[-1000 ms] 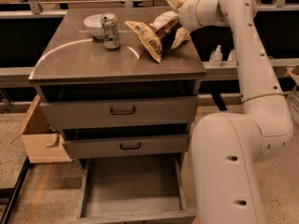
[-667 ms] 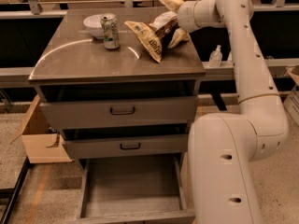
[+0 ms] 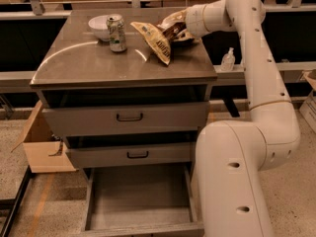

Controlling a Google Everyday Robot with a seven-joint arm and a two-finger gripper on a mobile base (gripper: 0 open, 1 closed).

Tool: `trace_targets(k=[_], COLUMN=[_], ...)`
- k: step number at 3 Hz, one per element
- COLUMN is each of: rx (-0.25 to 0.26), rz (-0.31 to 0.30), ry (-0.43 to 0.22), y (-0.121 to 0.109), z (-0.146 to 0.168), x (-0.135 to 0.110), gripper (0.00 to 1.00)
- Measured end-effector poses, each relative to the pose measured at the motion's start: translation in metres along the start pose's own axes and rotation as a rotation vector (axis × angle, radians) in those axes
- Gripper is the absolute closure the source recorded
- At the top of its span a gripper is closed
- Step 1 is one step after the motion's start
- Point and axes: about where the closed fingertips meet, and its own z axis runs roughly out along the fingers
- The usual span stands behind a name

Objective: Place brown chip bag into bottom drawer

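The brown chip bag (image 3: 159,39) lies crinkled on the cabinet top at the back right, its tan lettered end pointing to the front. My gripper (image 3: 181,25) is at the bag's dark brown far end, reaching in from the right, and is partly hidden by the bag. The bottom drawer (image 3: 139,198) is pulled out at the foot of the cabinet, a shallow grey tray with nothing in it.
A green-white can (image 3: 117,32) and a white bowl (image 3: 99,27) stand at the back left of the cabinet top (image 3: 98,65). The two upper drawers (image 3: 129,118) are closed. A cardboard box (image 3: 42,144) sits on the floor at the left. My white arm and base (image 3: 237,172) fill the right side.
My gripper has moved a little to the left, closer onto the bag's far end. The bag, can and drawers have not moved.
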Motion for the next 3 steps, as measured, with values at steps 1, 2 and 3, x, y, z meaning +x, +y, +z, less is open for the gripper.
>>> trace_targets(k=[1, 2, 3], rx=[-0.017, 0.022, 0.079], rz=[0.009, 0.104, 0.237], ry=[-0.012, -0.01, -0.012], y=[0.005, -0.006, -0.026], z=[0.0, -0.011, -0.052], x=[-0.003, -0.001, 0.0], gripper=[0.8, 1.0, 1.0])
